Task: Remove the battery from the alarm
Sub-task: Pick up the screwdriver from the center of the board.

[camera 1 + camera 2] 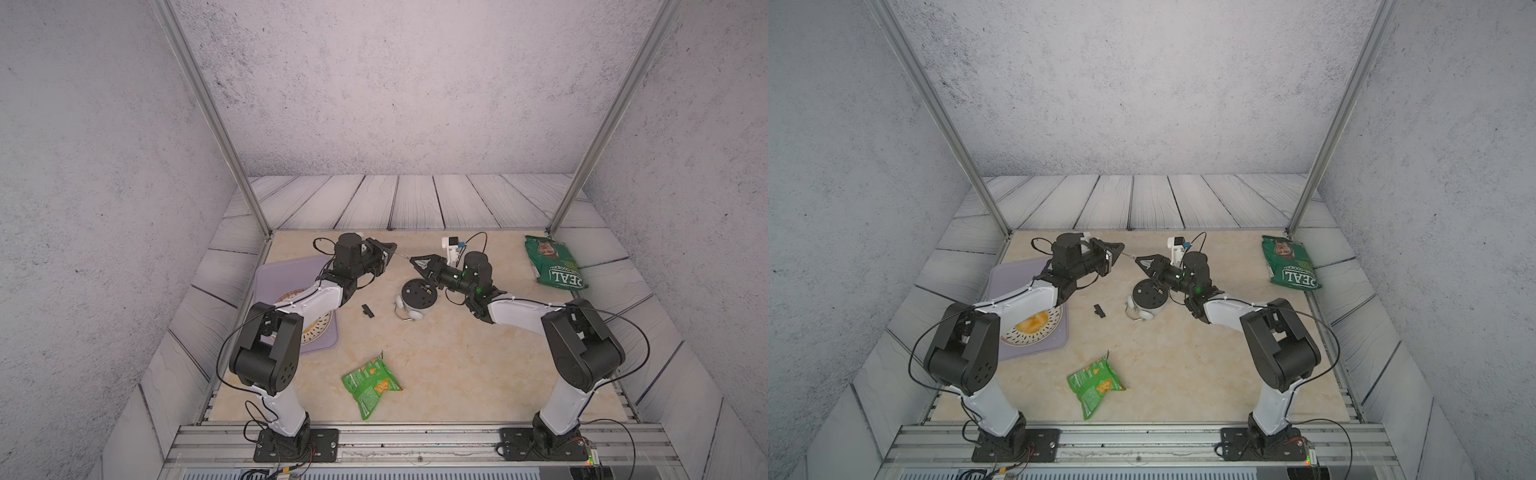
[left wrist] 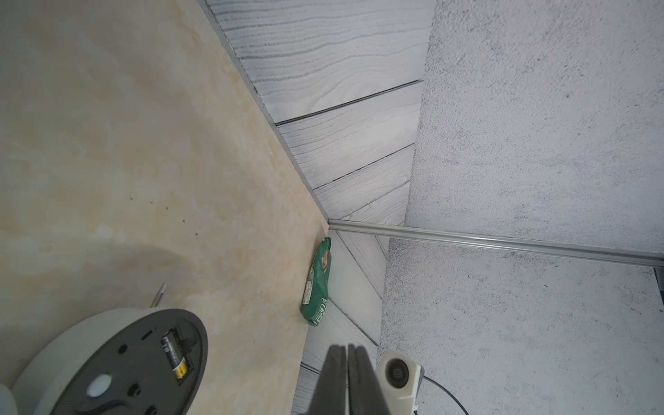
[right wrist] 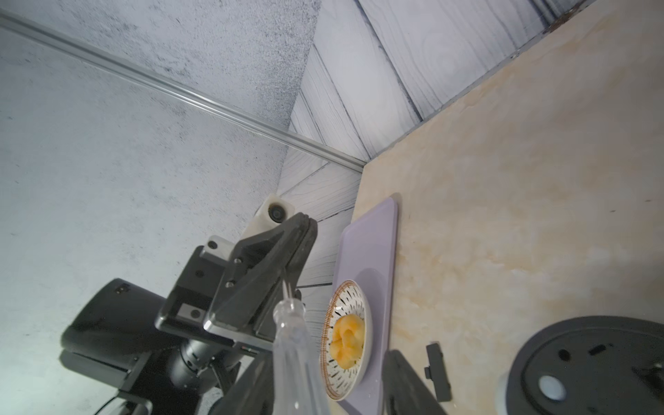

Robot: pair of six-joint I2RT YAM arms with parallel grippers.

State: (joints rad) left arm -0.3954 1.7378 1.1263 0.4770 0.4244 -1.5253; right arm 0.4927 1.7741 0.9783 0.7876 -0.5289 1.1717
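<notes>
The alarm point(image 1: 417, 297) lies face down mid-table, black back up. The battery point(image 2: 174, 354) sits in the open compartment of that back. The black compartment cover point(image 1: 368, 310) lies on the table to the alarm's left. Behind the alarm the two grippers meet tip to tip. My left gripper point(image 1: 392, 248) is shut on the thin metal shaft of a clear-handled screwdriver point(image 3: 294, 345). My right gripper point(image 1: 412, 260) is open with the clear handle between its fingers: it lies along one finger, with a gap to the other finger point(image 3: 406, 381).
A purple tray point(image 1: 282, 274) at the left holds a patterned plate point(image 1: 1034, 328) with yellow food, partly under my left arm. A green snack bag point(image 1: 370, 384) lies near the front. A dark green bag point(image 1: 555, 262) lies at the back right corner.
</notes>
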